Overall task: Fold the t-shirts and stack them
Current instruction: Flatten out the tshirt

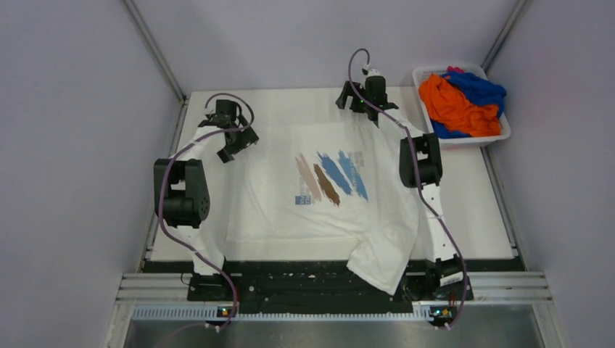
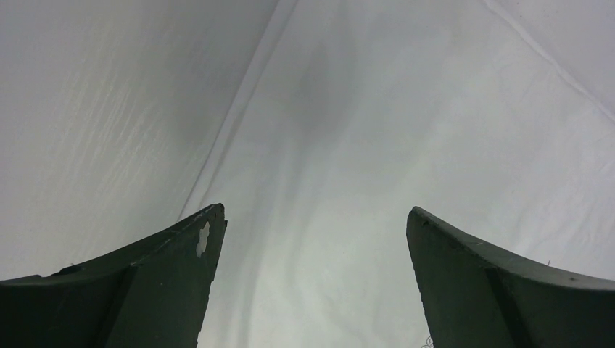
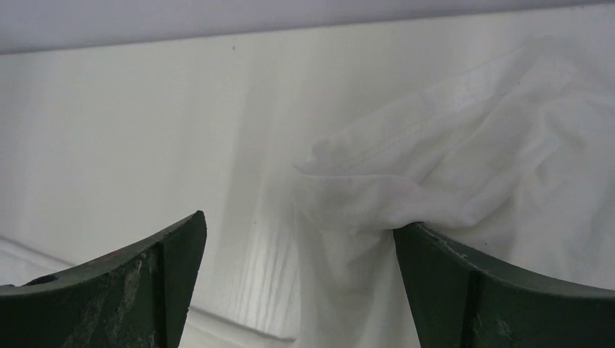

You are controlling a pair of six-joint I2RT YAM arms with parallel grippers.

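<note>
The white cloth t-shirt with the slanted brush-stroke print [image 1: 304, 196] lay spread on the flat white table [image 1: 479, 210], between the two arms. Its near right part hung over the front edge. The white rectangular plastic basket [image 1: 500, 135] stood at the far right corner. In it the crumpled orange t-shirt [image 1: 453, 107] lay in front of the blue t-shirt [image 1: 481, 88].

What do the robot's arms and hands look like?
The left arm and right arm are white tubes linked by chunky black joints. A thin purple cable loops along each one. The left hand and right hand each have two dark, curved, pointed fingers, a bit scuffed.
</note>
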